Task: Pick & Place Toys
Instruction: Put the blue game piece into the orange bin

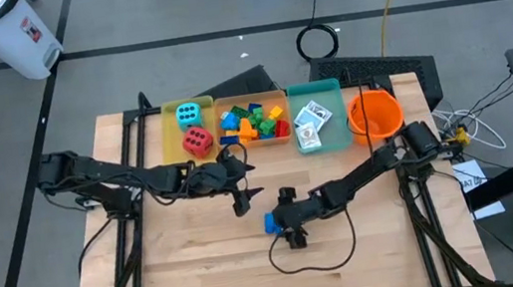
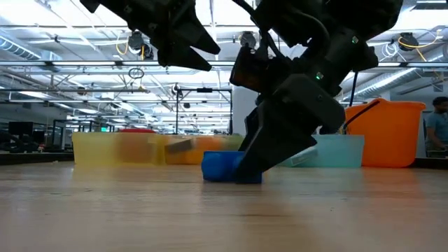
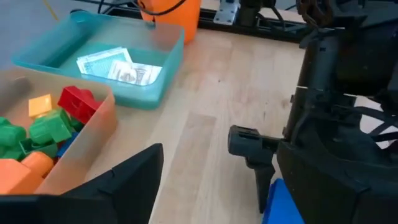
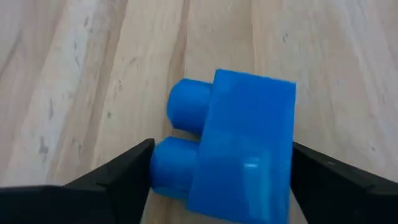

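Wooden planks make up the table, which carries everything, with a row of containers lined along its 12 o'clock edge so the middle is free for the arms. From 9 towards 3 o'clock along that row stand a yellow tray holding the cyan die and the red die, an orange tray heaped with building bricks, a teal tray with the card packs, and an orange bucket; each tray seems meant for one kind of toy.

Both dark arms reach in towards the centre. The left gripper hangs above the wood just at 6 o'clock of the yellow and orange trays, its fingers spread and holding nothing; it looks to be waiting clear of the other arm.

The right gripper is low at mid-table, at about 6 o'clock of the orange tray and well apart from it. Its fingers stand spread on either side of a blue brick lying on the table, whether they touch it I cannot tell. That straddling pose suits either closing for a pick or letting go; the brick likely belongs with the other bricks.
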